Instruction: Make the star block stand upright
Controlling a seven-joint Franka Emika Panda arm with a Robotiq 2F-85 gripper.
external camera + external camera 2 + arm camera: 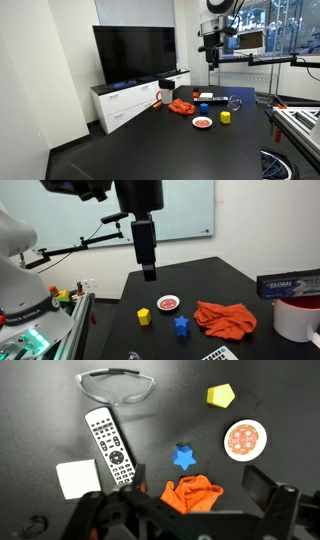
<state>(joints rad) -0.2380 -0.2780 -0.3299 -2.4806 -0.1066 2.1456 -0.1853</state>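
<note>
The blue star block lies flat on the black table, between the orange cloth and the small round plate. It also shows in both exterior views. My gripper is open and empty. It hangs high above the table, pointing down, in both exterior views. Nothing touches the star.
A yellow block, a remote, clear safety glasses and a white square pad lie around the star. A red and white mug and a box stand beyond the cloth. A TV stands on a white cabinet past the table.
</note>
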